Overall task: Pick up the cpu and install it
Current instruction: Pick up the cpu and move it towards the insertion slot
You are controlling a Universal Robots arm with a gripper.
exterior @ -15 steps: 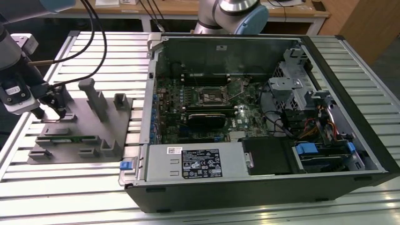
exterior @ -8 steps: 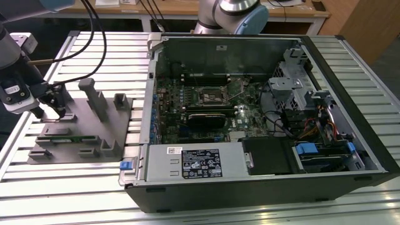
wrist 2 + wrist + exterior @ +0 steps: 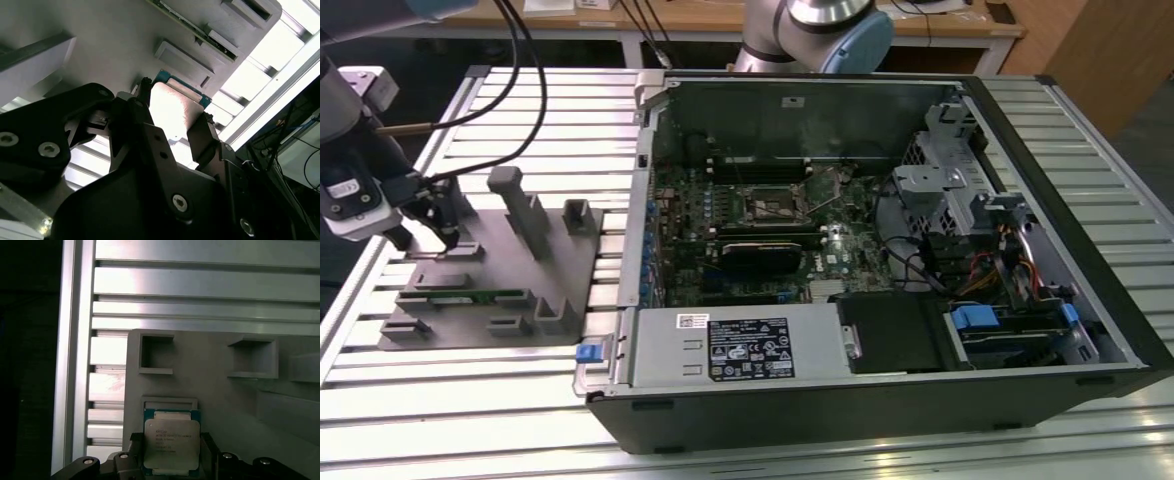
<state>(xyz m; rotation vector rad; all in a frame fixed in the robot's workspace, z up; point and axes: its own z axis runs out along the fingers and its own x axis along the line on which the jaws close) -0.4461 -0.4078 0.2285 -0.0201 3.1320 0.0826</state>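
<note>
Tool (image 3: 175, 107) closed on small square silver-topped cpu (image 3: 172, 442) at moulded grey fixture (image 3: 225, 400); advise lifting straight, chip level.

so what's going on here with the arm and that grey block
The arm's gripper is down at the grey fixture, at the exterior view's left, shut on the cpu. Whether the chip is clear of its pocket is hard to tell. The open computer case lies beside the fixture.
</note>
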